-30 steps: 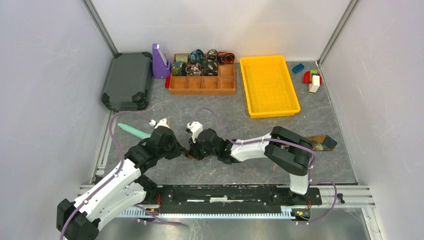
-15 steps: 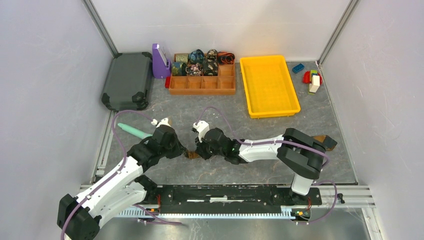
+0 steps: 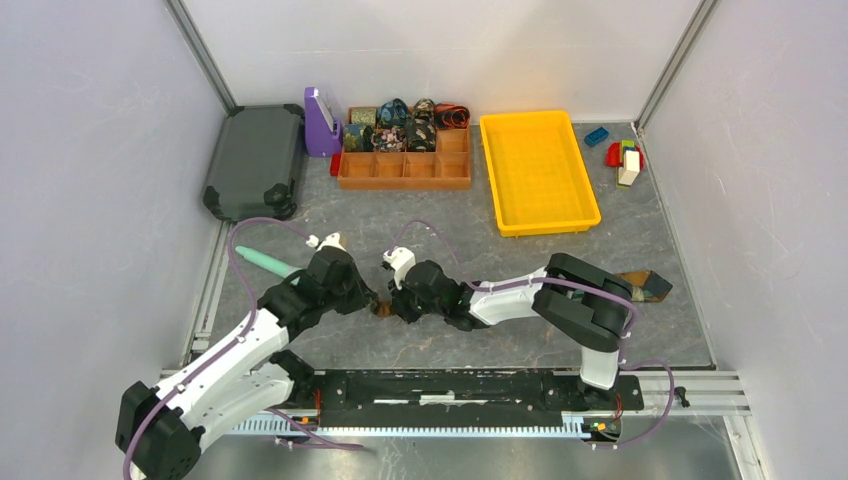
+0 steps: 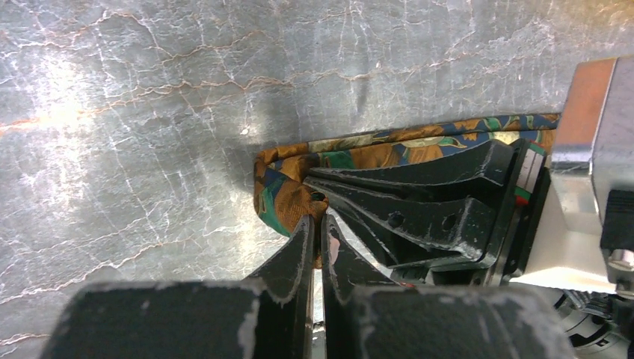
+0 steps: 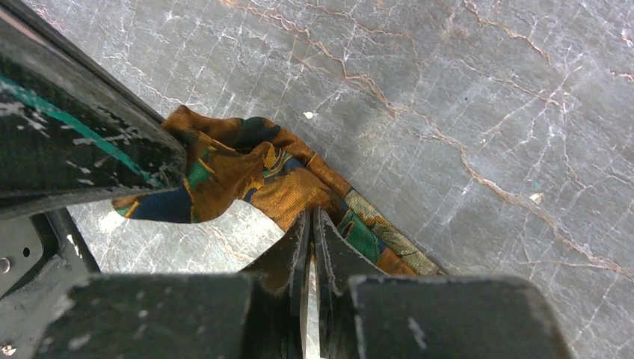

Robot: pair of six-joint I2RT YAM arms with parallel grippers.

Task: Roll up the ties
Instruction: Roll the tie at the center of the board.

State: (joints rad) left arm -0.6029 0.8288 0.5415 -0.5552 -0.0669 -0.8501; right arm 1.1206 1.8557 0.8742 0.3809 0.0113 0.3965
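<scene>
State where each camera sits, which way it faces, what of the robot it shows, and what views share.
Top external: above and behind the bases, facing down on the table; left arm and right arm in view.
Left wrist: looks down past the shut left gripper at the orange tie; the other arm's fingers at right.
Right wrist: looks down past the shut right gripper at the same tie.
Shared: both wrist views show that tie, pinched from two sides.

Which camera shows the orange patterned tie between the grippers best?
Right wrist: the orange patterned tie fills the middle, its folds and print clear, pinched in the right gripper. Left wrist shows its bunched end, partly behind that gripper's fingers. Top external shows only a brown speck between the arms.
</scene>
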